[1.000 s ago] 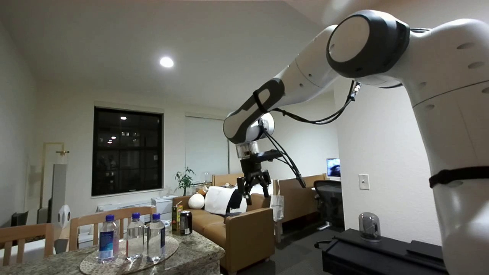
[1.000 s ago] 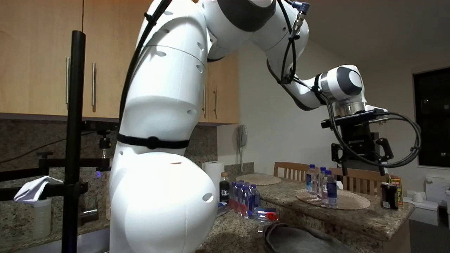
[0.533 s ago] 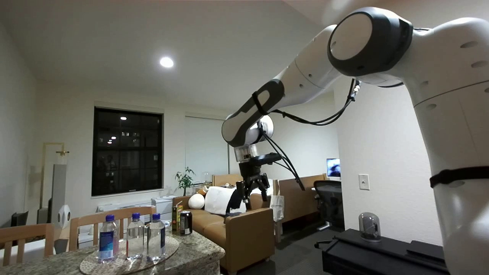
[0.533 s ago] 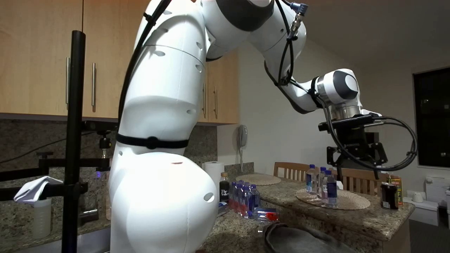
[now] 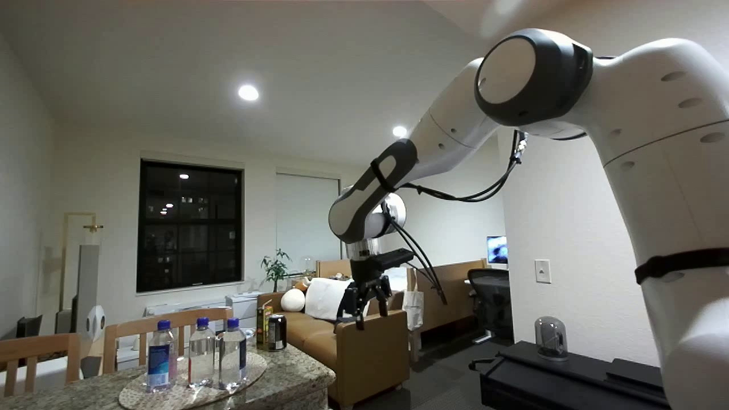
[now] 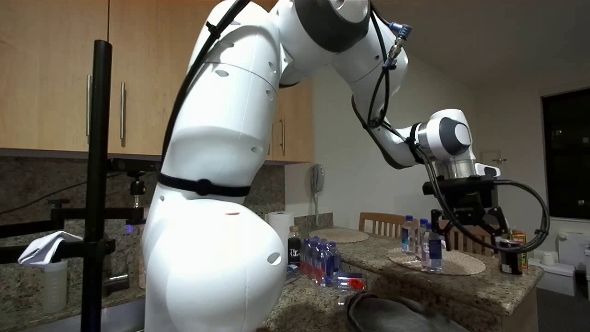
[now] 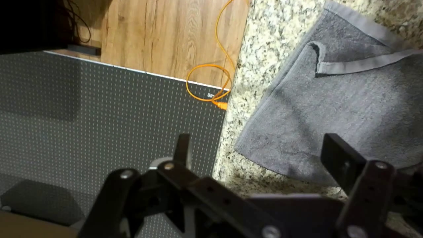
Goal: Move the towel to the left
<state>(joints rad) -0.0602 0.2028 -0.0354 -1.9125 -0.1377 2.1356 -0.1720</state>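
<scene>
Clearly, nothing is grasped at this moment: the gripper is spread wide, with its fingers well apart. From the left of the wrist view, one finger appears over the dotted carpet, beyond the edge of the worktop. If the gripper would go straight down from this position, I judge that this finger may pass outside the edge, or strike it. Next comes an orange cable, whose end appears just beside that edge; a low sweep could catch it, although its height I cannot tell. Further right, the towel lies mostly flat on the speckled worktop, one layer folded over another, and the other finger appears above it. The towel's left corner is near to the edge, so a pull toward the left of this view could let it slide down. At the fold, a shallow pinch may take only the upper layer.
</scene>
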